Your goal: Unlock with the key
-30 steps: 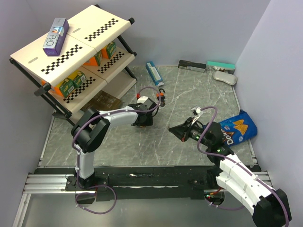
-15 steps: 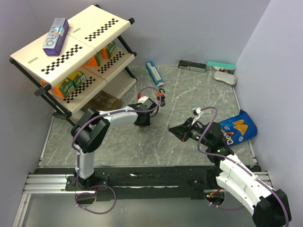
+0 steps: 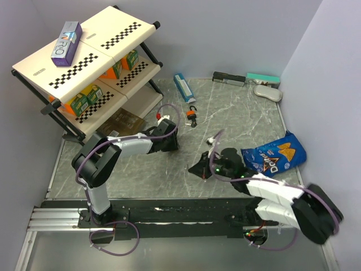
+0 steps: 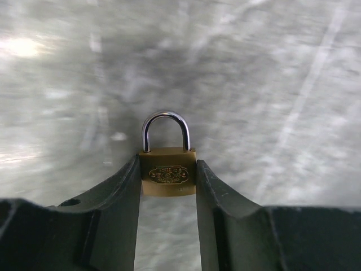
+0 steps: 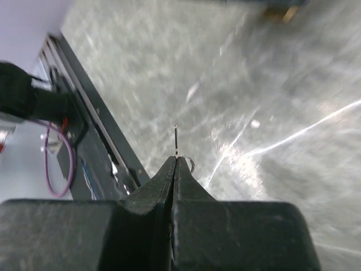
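Arms: two, the left arm (image 3: 127,145) and the right arm (image 3: 271,192)
Tools: two, the left tool (image 4: 167,165) and the right tool (image 5: 175,162)
Padlocks: two, one brass padlock (image 4: 167,174) and one orange padlock (image 3: 192,116)
Keys: two keys, one with a single thin blade showing and one with a black head by the orange padlock
Shelf rack (image 3: 113,25): one
Cartons (image 3: 90,96) on its shelves: perhaps four, partly hidden by the upper tier
Boxes: four, a purple box (image 3: 66,43), a blue box (image 3: 184,87), a teal box (image 3: 263,79) and a brown box
Chip bag (image 3: 274,155): one
Other small items at the far edge of the worktop (image 3: 237,118): two, a black bar (image 3: 228,78) and a pale case (image 3: 267,92)
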Robot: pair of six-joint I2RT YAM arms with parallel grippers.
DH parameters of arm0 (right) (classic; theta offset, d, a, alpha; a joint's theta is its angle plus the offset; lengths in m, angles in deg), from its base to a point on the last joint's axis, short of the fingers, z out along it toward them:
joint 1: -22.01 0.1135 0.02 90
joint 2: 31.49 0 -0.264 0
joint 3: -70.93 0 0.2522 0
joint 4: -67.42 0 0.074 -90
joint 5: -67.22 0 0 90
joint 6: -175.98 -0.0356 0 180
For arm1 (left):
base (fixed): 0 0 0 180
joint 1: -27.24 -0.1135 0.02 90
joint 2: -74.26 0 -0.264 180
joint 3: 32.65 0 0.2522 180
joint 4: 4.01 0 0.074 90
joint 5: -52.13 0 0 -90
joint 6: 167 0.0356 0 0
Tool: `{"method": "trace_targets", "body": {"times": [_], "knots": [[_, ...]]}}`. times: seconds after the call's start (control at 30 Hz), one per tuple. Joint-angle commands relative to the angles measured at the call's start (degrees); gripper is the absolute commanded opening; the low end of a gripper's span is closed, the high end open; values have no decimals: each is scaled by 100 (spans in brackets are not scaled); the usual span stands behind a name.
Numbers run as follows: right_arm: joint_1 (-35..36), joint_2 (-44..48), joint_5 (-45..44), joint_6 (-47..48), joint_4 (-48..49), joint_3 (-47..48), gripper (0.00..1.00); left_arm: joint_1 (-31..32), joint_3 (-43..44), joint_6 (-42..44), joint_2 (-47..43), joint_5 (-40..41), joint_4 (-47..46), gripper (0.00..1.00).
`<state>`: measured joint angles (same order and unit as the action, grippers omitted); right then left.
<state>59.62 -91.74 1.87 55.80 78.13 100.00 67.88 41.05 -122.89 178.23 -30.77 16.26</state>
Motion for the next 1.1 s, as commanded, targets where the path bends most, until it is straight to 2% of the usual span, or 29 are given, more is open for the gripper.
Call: {"method": "trace_targets", "body": {"times": [0.0, 0.1, 0.5, 0.67, 1.07], "knots": [[177, -881, -74, -463, 989, 393, 0, 67, -615, -570, 19, -850, -342, 1], [195, -1602, -135, -516, 928, 692, 0, 67, -852, -737, -122, -876, -605, 1], [98, -3176, -232, -1218, 840, 1483, 0, 75, -1705, -1080, -385, -894, -1775, 1], [-156, -3511, 5, -1544, 1165, 1449, 0, 75, -2021, -1185, -438, -806, -2135, 1], [-447, -3968, 155, -1298, 1253, 1642, 0, 75, -2030, -1089, -254, -903, -2285, 1]]}}
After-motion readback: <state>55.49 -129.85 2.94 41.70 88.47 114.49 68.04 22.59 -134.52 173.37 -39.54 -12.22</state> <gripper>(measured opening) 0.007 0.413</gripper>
